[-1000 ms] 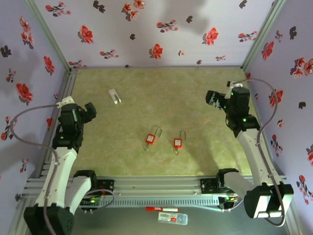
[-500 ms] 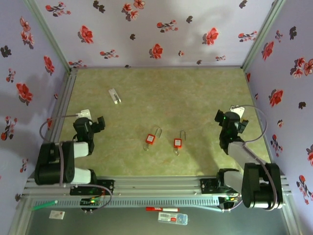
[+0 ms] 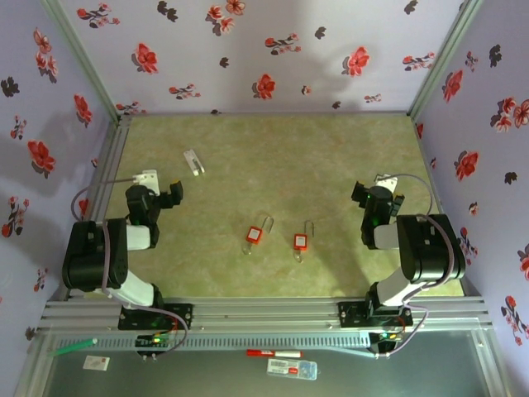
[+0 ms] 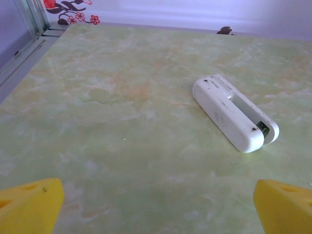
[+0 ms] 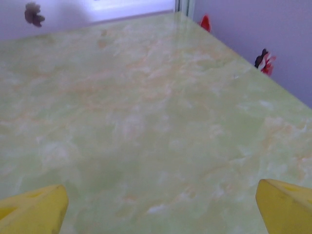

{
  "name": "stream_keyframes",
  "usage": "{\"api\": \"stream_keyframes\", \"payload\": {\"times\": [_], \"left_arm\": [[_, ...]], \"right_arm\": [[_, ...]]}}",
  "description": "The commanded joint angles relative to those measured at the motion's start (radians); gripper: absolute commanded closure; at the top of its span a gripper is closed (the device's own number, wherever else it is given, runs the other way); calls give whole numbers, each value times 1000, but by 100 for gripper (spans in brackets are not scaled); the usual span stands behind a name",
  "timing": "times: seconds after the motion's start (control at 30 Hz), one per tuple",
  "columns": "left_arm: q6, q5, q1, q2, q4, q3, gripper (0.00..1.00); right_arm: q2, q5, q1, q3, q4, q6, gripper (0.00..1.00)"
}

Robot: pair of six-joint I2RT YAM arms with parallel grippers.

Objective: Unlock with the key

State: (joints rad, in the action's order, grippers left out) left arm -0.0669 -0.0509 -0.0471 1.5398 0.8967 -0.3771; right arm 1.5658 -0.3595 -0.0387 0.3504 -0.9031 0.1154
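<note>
Two red padlocks lie mid-table with their metal shackles pointing away from the arms, the left padlock [image 3: 254, 234] and the right padlock [image 3: 301, 241]. A thin metal piece sticks out below each red body; I cannot tell whether either is the key. My left gripper [image 3: 169, 197] rests low at the table's left side and stands open, with its yellow fingertips [image 4: 29, 207] wide apart over bare table. My right gripper [image 3: 368, 194] sits low at the right side, also open, with nothing between its yellow fingertips [image 5: 287, 204]. Both grippers are well apart from the padlocks.
A white oblong object [image 3: 193, 161] lies at the back left, just ahead of the left gripper [image 4: 156, 214] in the left wrist view [image 4: 234, 112]. Floral walls enclose three sides. A metal rail [image 3: 273, 313] runs along the near edge, with a red pen [image 3: 274, 354] below it.
Both arms have folded down and back toward their bases, and the grippers now sit low over the table. The padlocks and the white object have not moved. The jaws stayed open.
</note>
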Motion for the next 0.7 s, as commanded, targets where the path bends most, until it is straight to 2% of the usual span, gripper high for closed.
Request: {"api": "stream_keyframes", "payload": {"times": [0.0,0.07,0.17,0.67], "left_arm": [[29,-18,-10,1,-11,-13,0],[29,-19,-10,3,-11,-14,0],[29,-19,-10,0,-11,-14,0],[29,-18,-10,1,-11,-12,0]], "right_arm": [[-21,-8,3,18,10,19,1],[0,-13,-1,3,-56,4,1],[-15,-10,-1,13,-10,12,1],[-9,-6,1,9,-32,11,1]]}}
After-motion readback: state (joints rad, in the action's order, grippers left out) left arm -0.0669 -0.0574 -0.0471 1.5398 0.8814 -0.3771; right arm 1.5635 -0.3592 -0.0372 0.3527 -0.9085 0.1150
